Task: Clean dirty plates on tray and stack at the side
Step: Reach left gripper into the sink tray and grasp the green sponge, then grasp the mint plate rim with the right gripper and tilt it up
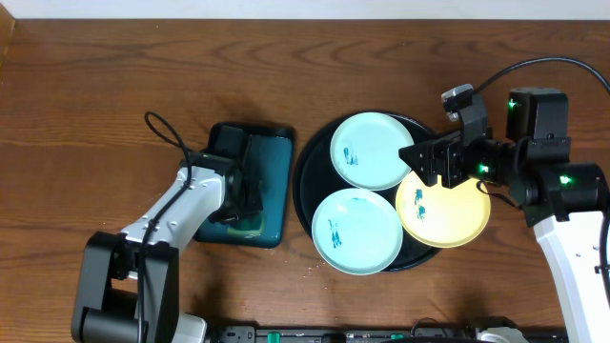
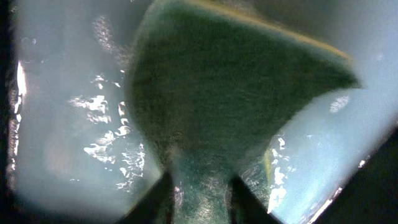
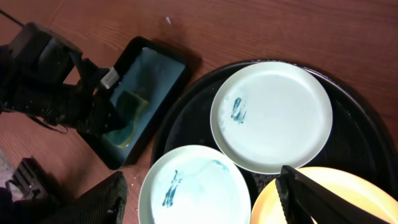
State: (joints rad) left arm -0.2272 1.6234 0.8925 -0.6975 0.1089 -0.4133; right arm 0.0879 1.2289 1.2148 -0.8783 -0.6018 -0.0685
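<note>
The round black tray (image 1: 303, 181) holds three plates. A far mint plate (image 1: 367, 148) and a near mint plate (image 1: 355, 232) carry teal smears. A pale yellow plate (image 1: 448, 214) lies at the right, overhanging the rim. My right gripper (image 1: 419, 164) hovers open and empty above the plates. In the right wrist view, the right gripper (image 3: 202, 177) spans the near mint plate (image 3: 193, 186), with the far mint plate (image 3: 273, 115) and the yellow plate (image 3: 348, 193) also visible. My left gripper (image 2: 202, 196) is shut on a green sponge (image 2: 236, 93).
The rectangular dark teal tray (image 1: 272, 162) lies left of the black tray, with my left gripper (image 1: 248, 195) down inside it. It also shows in the right wrist view (image 3: 155, 68), wet inside. Bare wooden table lies all around.
</note>
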